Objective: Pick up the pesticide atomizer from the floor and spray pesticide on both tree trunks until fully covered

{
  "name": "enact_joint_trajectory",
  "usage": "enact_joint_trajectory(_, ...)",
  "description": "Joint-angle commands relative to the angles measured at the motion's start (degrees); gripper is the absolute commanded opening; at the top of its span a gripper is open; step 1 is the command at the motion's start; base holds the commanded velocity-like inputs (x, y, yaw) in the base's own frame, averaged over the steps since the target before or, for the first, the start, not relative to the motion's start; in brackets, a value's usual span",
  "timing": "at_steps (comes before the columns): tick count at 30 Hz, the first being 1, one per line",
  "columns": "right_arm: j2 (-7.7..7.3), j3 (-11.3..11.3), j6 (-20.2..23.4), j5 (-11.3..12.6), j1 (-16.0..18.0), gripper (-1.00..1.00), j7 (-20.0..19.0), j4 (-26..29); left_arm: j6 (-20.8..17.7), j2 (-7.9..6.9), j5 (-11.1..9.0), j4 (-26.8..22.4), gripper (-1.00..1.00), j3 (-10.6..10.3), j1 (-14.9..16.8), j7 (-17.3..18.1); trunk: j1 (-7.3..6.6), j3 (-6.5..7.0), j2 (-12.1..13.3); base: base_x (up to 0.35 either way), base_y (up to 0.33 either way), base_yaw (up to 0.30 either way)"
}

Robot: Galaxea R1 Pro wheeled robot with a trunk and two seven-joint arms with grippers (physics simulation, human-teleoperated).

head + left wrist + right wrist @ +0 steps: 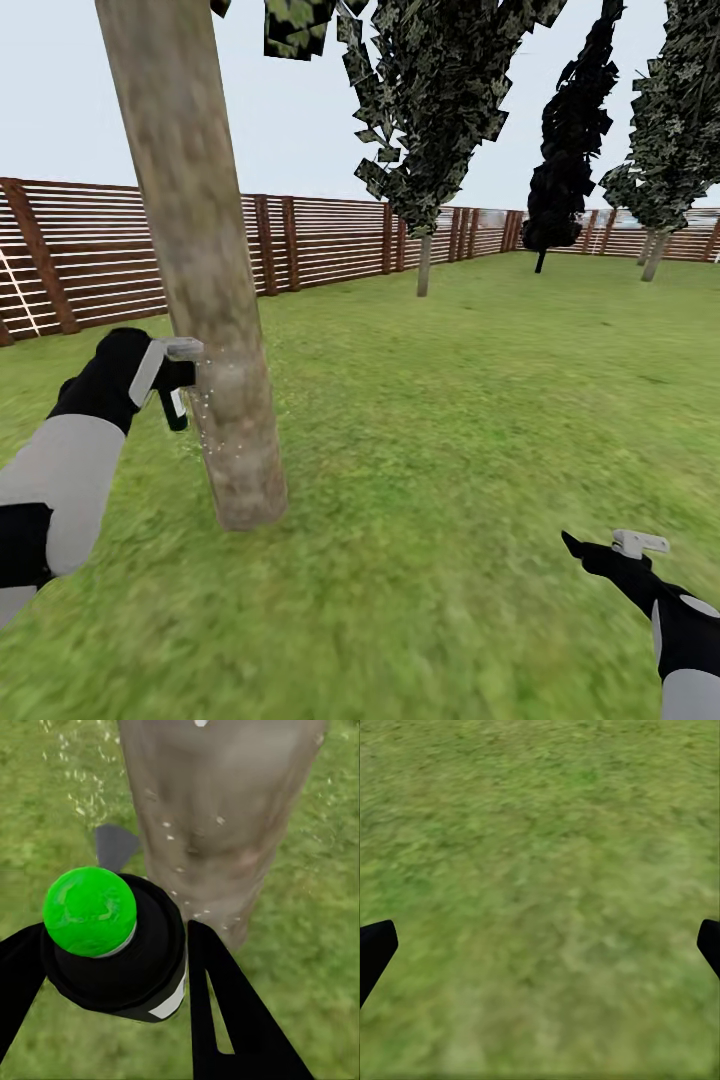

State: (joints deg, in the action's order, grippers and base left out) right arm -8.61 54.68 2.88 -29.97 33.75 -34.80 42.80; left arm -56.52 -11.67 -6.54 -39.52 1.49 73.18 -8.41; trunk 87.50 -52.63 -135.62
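Note:
One tree's thick pale grey-brown trunk (200, 280) rises close in front of me at the left of the head view. My left gripper (178, 378) is right beside it, shut on the pesticide atomizer (175, 408), a small dark sprayer. In the left wrist view the atomizer (112, 945) is a black body with a green cap, held between both black fingers (225, 1012), nozzle toward the trunk (217, 817). Whitish pesticide speckles (205, 425) dot the bark and the air beside it (75, 791). My right gripper (600, 553) hangs open over the grass, low right. The other thick-trunked tree is out of view.
A brown slatted fence (320, 240) rings the lawn (450, 400) at the back. Thinner-trunked dark-leaved trees stand far off at the middle (424, 265) and right (655, 255). Below my right gripper is bare grass (540, 870).

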Motion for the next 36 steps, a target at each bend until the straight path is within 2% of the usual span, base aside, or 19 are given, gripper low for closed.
enact_joint_trajectory(1, 0.00, 0.01, 0.01, 0.00, 0.00, 1.00, 0.00, 0.00, 0.02, -0.78, -0.32, 0.03, -1.00, 0.01, 0.69, -0.01, 0.00, 0.00, 0.00, 0.000, 0.000, 0.000)
enact_joint_trajectory(4, -0.01, 0.03, 0.01, 0.00, 0.00, 1.00, 0.00, 0.00, -0.06, -2.14, -0.24, 0.05, -1.00, 0.01, 1.80, -0.03, 0.00, 0.00, 0.00, 0.000, 0.000, 0.000)
enact_joint_trajectory(8, -0.01, 0.01, 0.02, 0.00, 0.00, 1.00, 0.00, 0.00, -0.01, -2.31, -0.31, 0.55, -1.00, -0.06, 1.88, -0.01, 0.00, 0.00, 0.00, 0.000, 0.000, 0.000)
enact_joint_trajectory(14, -0.01, 0.01, 0.00, 0.00, 0.00, 1.00, 0.00, 0.00, 1.22, -3.08, -0.31, 8.77, -1.00, -0.15, 1.42, 0.29, 0.00, 0.00, 0.00, 0.000, 0.000, 0.000)
enact_joint_trajectory(17, -0.01, 0.02, 0.01, 0.05, 0.00, 1.00, 0.00, 0.00, 6.28, -3.07, -0.31, 15.14, -1.00, -0.16, 1.36, 0.32, 0.00, 0.00, 0.00, 0.000, 0.000, 0.000)
enact_joint_trajectory(20, -0.01, 0.00, -0.01, 0.08, 0.00, 1.00, -0.06, 0.00, 14.85, -2.95, -0.31, 24.47, -1.00, -0.24, 1.35, 0.37, 0.00, 0.00, 0.00, 0.000, 0.000, 0.000)
enact_joint_trajectory(25, -0.01, 0.01, 0.02, 0.09, 0.00, 1.00, -0.09, 0.00, 27.25, -2.68, -0.40, 35.87, -1.00, -0.25, 0.45, 0.80, 0.00, 0.00, 0.00, 0.000, 0.000, 0.020)
enact_joint_trajectory(28, -0.01, 0.02, 0.02, 0.09, 0.00, 1.00, -0.09, 0.00, 33.99, -2.54, -0.51, 37.89, -1.00, -0.25, -2.49, 0.92, 0.00, 0.00, 0.00, 0.000, 0.000, 0.205)
enact_joint_trajectory(30, -0.01, 0.04, 0.02, 0.04, 0.00, 1.00, -0.09, 0.00, 35.16, -2.32, -0.75, 38.13, -1.00, -0.19, -3.49, 0.93, 0.00, 0.00, 0.00, 0.000, -0.061, 0.252)
enact_joint_trajectory(33, -0.04, 0.07, 0.02, 0.08, 0.00, 1.00, -0.09, 0.07, 36.73, -0.96, -0.94, 38.19, -1.00, -0.09, -4.93, 0.88, 0.00, 0.00, 0.00, 0.000, -0.249, 0.078)
enact_joint_trajectory(34, -0.07, 0.09, 0.02, 0.10, 0.00, 1.00, -0.11, 0.10, 38.33, -0.76, -1.34, 38.24, -1.00, -0.09, -5.13, 0.87, 0.00, 0.00, 0.00, 0.000, -0.296, 0.015)
enact_joint_trajectory(36, -0.15, 0.09, 0.06, 0.14, 0.00, 1.00, -0.34, 0.12, 40.65, -0.54, -4.01, 38.27, -1.00, -0.08, -6.74, 0.85, 0.00, 0.00, 0.00, 0.015, -0.303, 0.036)
